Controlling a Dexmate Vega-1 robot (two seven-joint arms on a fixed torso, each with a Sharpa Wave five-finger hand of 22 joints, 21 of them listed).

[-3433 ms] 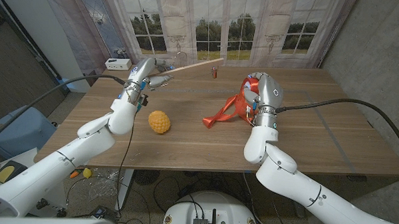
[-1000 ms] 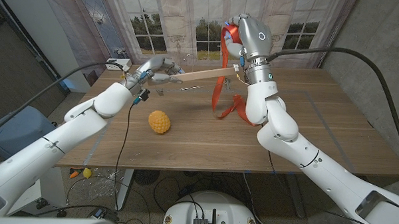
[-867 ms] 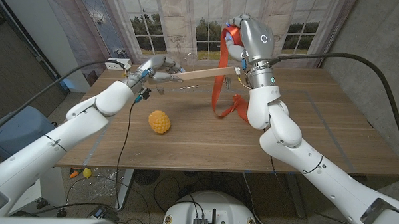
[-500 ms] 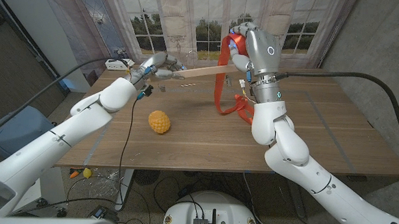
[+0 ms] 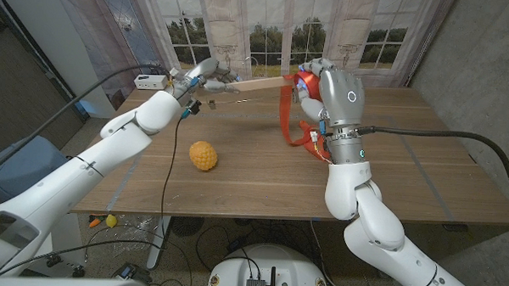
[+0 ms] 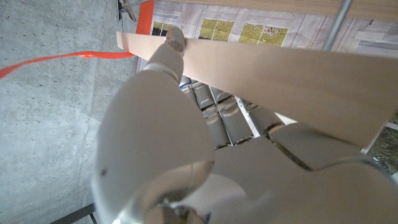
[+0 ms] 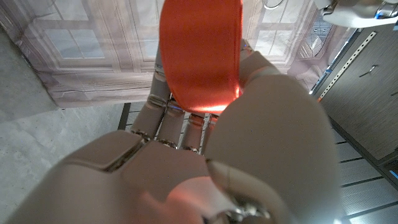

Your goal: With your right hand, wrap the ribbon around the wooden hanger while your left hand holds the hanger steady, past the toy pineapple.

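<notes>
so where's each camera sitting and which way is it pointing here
Head view: fixed on the robot's head, looking down over the table; both arms show, the left hand gripping the wooden hanger, the right hand holding the ribbon, the toy pineapple nearer.
Left wrist view: on the left wrist, along that hand's back to the hanger.
Right wrist view: on the right wrist, along that hand's back to the ribbon.
Shared: both wrist views and the head view show the ribbon.

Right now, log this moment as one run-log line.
left hand: holds wooden hanger aloft | right hand: grips ribbon draped over hanger | toy pineapple: on table
</notes>
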